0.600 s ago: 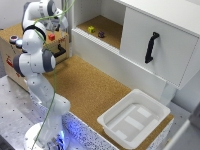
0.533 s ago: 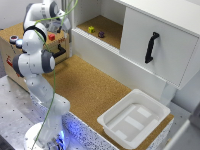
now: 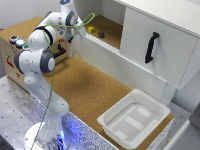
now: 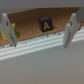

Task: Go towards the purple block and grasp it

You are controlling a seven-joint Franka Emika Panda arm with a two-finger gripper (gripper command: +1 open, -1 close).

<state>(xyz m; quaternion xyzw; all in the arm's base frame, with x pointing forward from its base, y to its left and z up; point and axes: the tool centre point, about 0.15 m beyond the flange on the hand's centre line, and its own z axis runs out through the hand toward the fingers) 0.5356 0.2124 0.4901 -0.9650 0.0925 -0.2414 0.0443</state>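
**A:** Any writing you can read?

**B:** One mark. In the wrist view the purple block (image 4: 46,23) has a yellow letter "A" on the face towards the camera. The yellow block (image 4: 10,33) is partly hidden behind a finger, and whatever is printed on it is too blurred to read.

**A:** Where does the purple block sit?

**B:** Inside the open compartment of the white cabinet (image 3: 165,35), on its cork floor. From outside, the purple block (image 3: 101,34) lies just to the exterior view's right of the yellow block (image 3: 91,29), with a small gap between them. The cabinet's closed door, with its black handle (image 3: 151,46), is further to that view's right.

**A:** How is the arm posed?

**B:** The arm (image 3: 42,55) rises from its base, folds at a large joint, and reaches up towards the cabinet. Its gripper (image 3: 75,35) is outside the compartment, near the cabinet's low front wall on the yellow block's side.

**A:** And the fingers?

**B:** In the wrist view the gripper (image 4: 37,30) is spread wide and holds nothing. One of its fingers (image 4: 69,30) stands clear of the purple block, which shows between the two fingers but beyond them, untouched.
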